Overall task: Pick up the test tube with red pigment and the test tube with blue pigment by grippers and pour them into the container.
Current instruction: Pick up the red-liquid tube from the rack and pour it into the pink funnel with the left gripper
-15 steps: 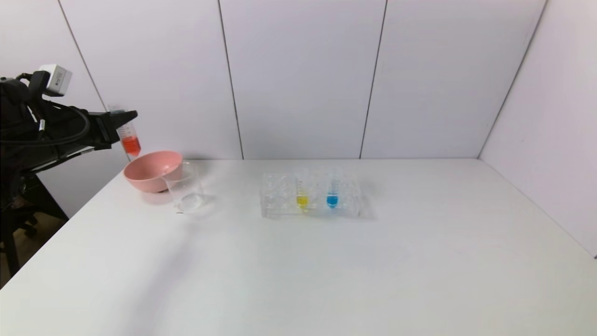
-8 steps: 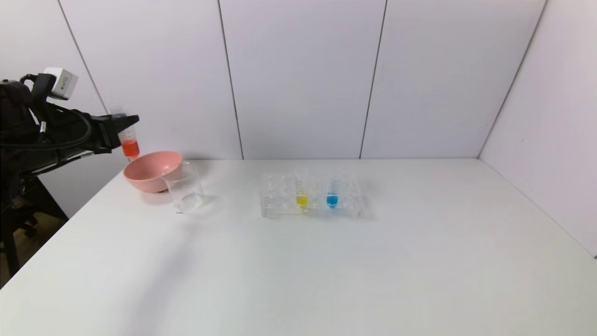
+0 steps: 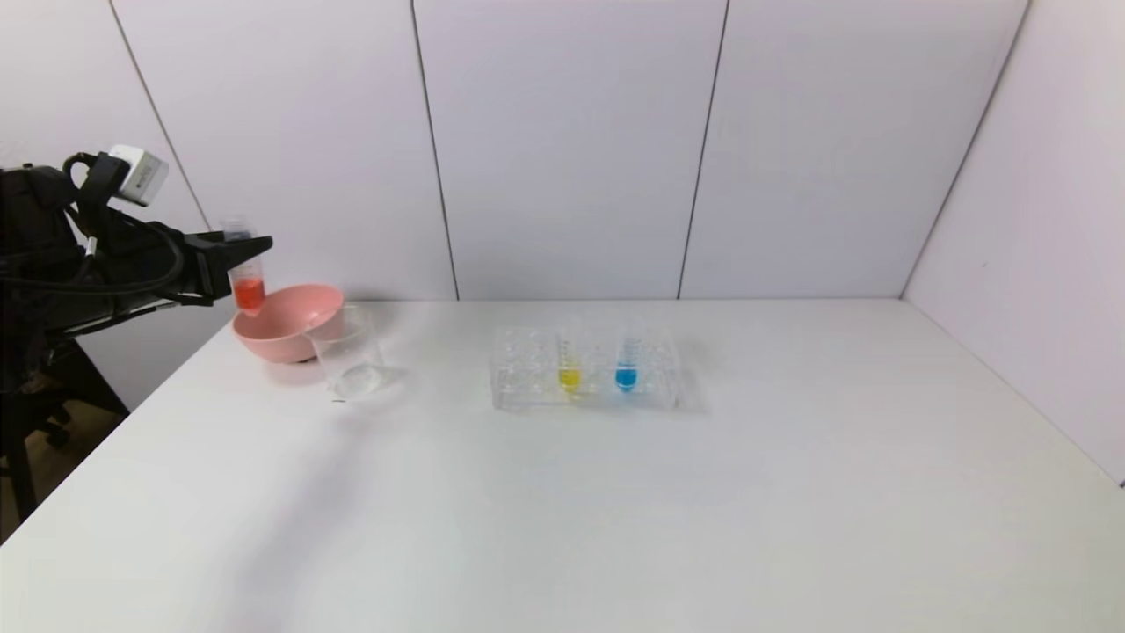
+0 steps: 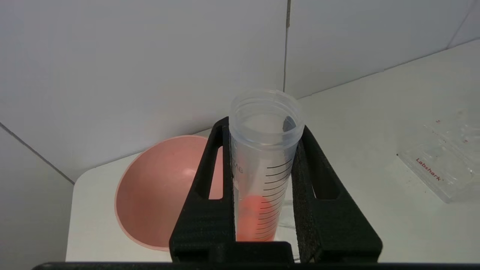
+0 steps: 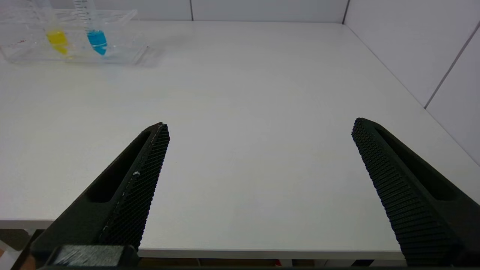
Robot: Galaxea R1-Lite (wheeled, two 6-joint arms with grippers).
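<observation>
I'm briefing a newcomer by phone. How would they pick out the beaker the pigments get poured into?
Start at the white table and go to its far left corner, where a pink bowl sits. The container stands right beside that bowl, toward the tube rack. It is clear, straight-sided and empty, unlike the opaque pink bowl and the flat rack.

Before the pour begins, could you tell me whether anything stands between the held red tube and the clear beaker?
Partly: the left end effector holds the clear graduated red-liquid tube in front of the pink bowl, which sits against the clear glass beaker on the tube's side. No other obstacle is visible.
</observation>
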